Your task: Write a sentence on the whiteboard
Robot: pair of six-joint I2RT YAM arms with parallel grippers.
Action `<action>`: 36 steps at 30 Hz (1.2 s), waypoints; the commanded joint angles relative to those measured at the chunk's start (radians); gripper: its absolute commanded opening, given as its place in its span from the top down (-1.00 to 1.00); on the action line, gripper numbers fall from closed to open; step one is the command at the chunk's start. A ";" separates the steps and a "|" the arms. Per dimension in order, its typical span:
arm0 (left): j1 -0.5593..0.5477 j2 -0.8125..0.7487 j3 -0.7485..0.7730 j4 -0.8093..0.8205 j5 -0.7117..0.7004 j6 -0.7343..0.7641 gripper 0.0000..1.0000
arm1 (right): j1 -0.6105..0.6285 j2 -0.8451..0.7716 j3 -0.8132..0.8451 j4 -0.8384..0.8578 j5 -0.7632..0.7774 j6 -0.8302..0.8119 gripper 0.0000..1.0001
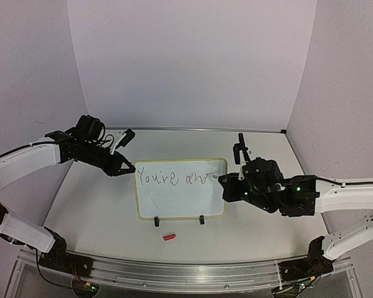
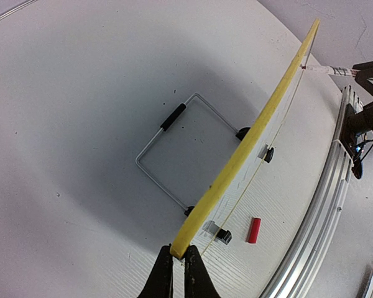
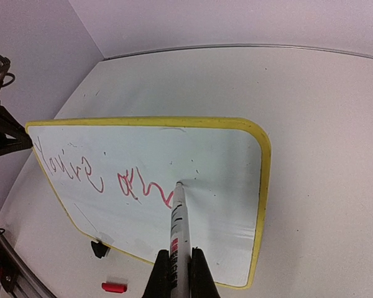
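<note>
The whiteboard (image 1: 180, 202), white with a thin yellow frame, stands tilted on two black clip feet (image 1: 202, 219) at the table's middle. One line of the sentence (image 1: 171, 179) reads "You're an"; it looks red in the right wrist view (image 3: 99, 177). My left gripper (image 1: 129, 167) is shut on the board's yellow left edge (image 2: 248, 143), and its fingertips (image 2: 163, 264) pinch the frame corner. My right gripper (image 1: 227, 186) is shut on a white marker (image 3: 179, 223). The marker's tip touches the board (image 3: 224, 161) at the end of the last stroke.
A small red cap (image 1: 168, 236) lies on the table in front of the board, also seen from the left wrist (image 2: 253, 230) and the right wrist (image 3: 114, 287). A wire stand (image 2: 174, 146) props the board from behind. An aluminium rail (image 1: 174, 273) runs along the near edge.
</note>
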 commanded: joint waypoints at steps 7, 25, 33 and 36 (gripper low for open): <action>-0.008 0.030 0.010 -0.050 -0.024 0.020 1.00 | -0.005 -0.007 -0.020 -0.024 -0.033 0.071 1.00; -0.009 0.027 0.011 -0.049 -0.024 0.020 1.00 | -0.005 -0.024 -0.015 -0.079 0.002 0.084 1.00; -0.010 0.024 0.010 -0.051 -0.025 0.020 1.00 | -0.005 -0.070 -0.018 -0.077 -0.006 0.069 1.00; -0.009 0.024 0.010 -0.050 -0.026 0.020 1.00 | -0.005 -0.106 -0.022 -0.069 -0.014 0.059 1.00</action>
